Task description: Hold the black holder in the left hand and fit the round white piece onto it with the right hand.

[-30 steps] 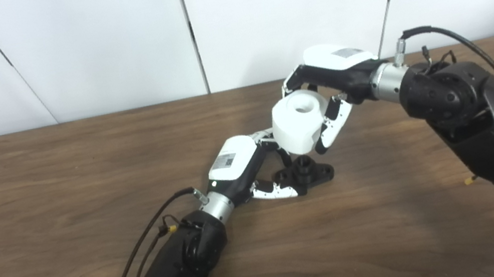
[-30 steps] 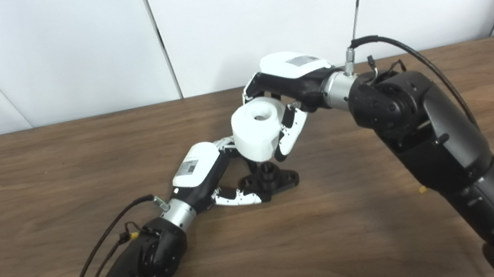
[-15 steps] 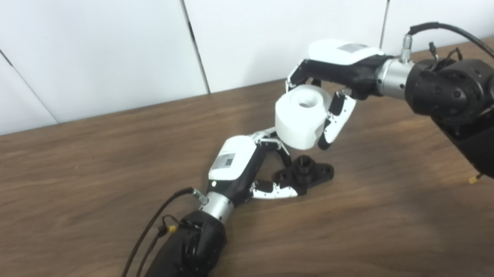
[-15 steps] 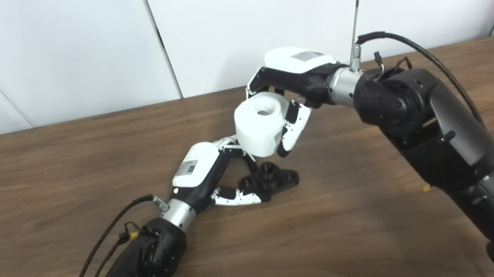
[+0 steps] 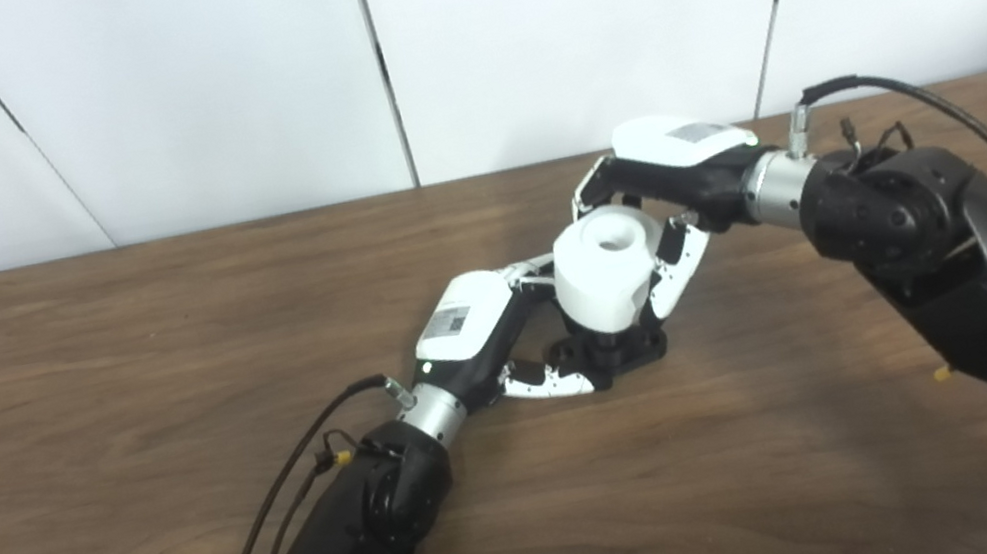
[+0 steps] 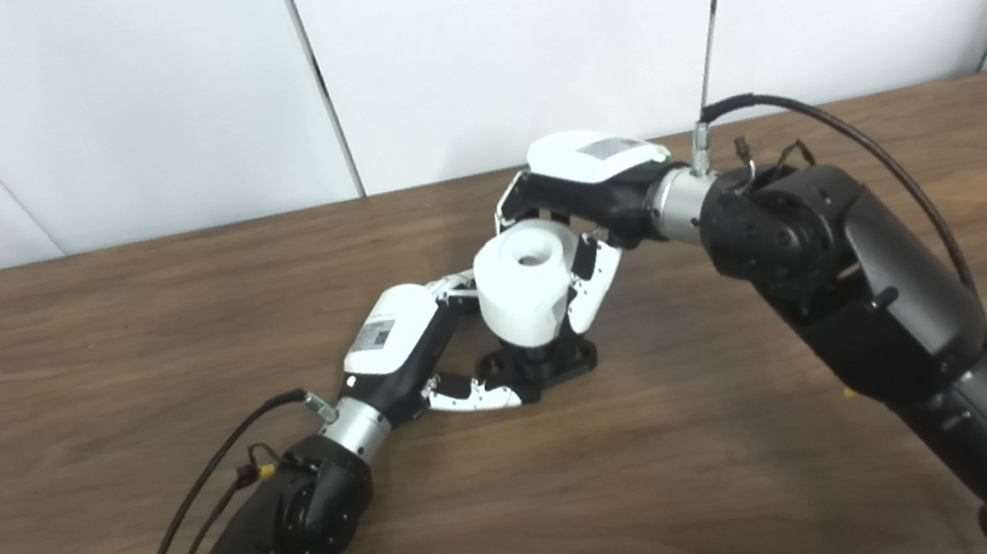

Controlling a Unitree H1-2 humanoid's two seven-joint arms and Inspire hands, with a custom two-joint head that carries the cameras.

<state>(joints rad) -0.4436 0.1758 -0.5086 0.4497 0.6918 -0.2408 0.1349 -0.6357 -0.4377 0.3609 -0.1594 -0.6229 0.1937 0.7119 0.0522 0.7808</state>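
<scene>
Right hand (image 5: 673, 174): closed around the white piece (image 5: 603, 266), fingers (image 5: 675, 260) down its right side and others over its far side; white back shell facing up.
Left hand (image 5: 487, 324): gripping the holder (image 5: 613, 352) at its left end, a lower finger (image 5: 547, 381) laid along the front edge, upper fingers reaching behind the white piece.
Writing: small printed labels on the back of each hand, too small to read; no brand legible.
White piece: upright cylinder with a round hole in its top, set directly over the middle of the holder, bottom edge at the holder's raised centre; whether fully seated cannot be told.
Holder: black, flat-based, resting on the counter (image 5: 116, 384) between the two hands, ends showing left and right under the white piece.
Counter: dark wood grain, carrying holder and both forearms' reach.
Cables: black leads running along each forearm, one looping above the right wrist (image 5: 887, 91).
Background: plain white wall panels behind the counter.
</scene>
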